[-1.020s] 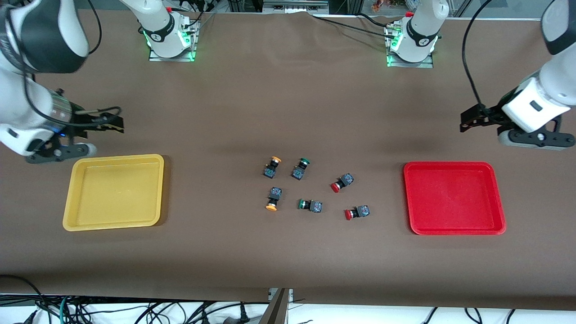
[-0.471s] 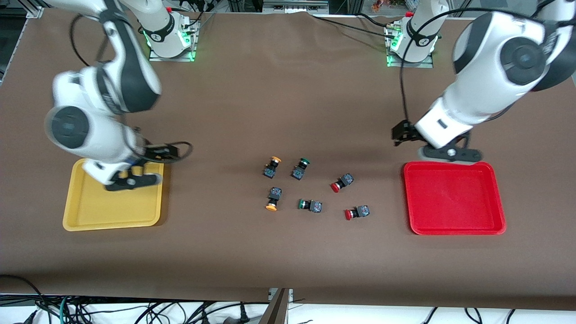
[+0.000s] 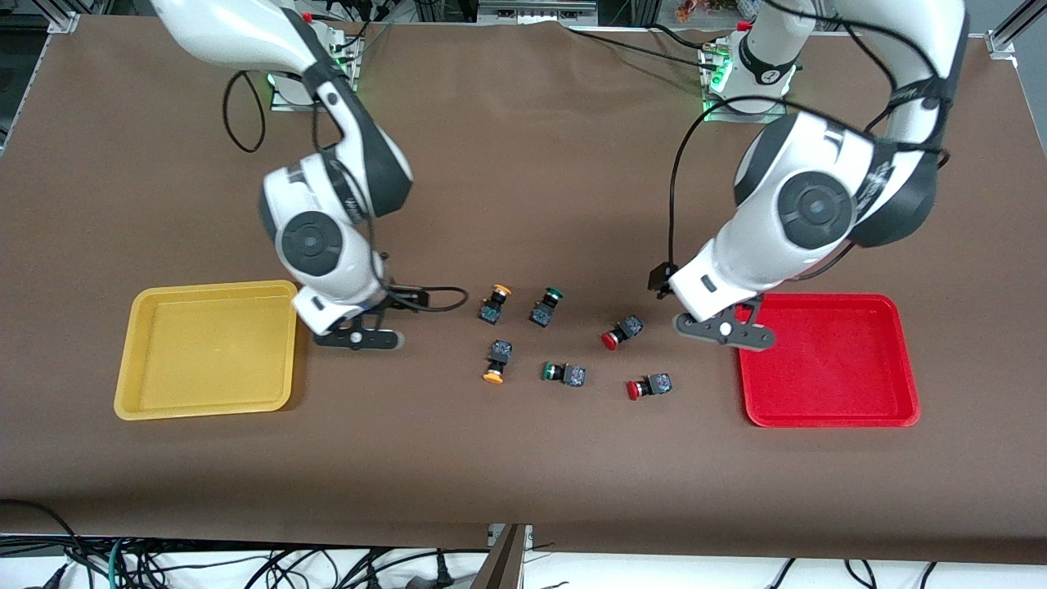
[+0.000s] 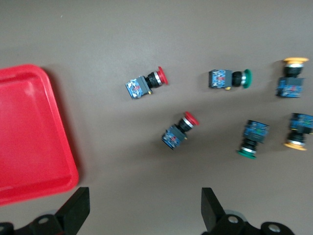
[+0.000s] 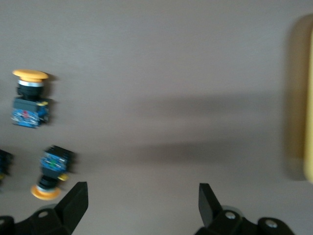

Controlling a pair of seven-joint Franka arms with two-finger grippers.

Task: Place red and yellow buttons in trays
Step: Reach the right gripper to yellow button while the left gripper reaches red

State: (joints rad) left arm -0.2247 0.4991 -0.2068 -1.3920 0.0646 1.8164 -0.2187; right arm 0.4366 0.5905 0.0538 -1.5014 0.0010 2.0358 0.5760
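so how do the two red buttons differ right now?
The farther red button lies nearer the left tool, its cap pointing obliquely toward the front camera. The nearer red button lies level, cap pointing toward the right arm's end. Both lie on their sides on the table, outside the red tray.

High front camera faces both arms; wrist cameras look down, sharing the buttons (image 3: 572,339).
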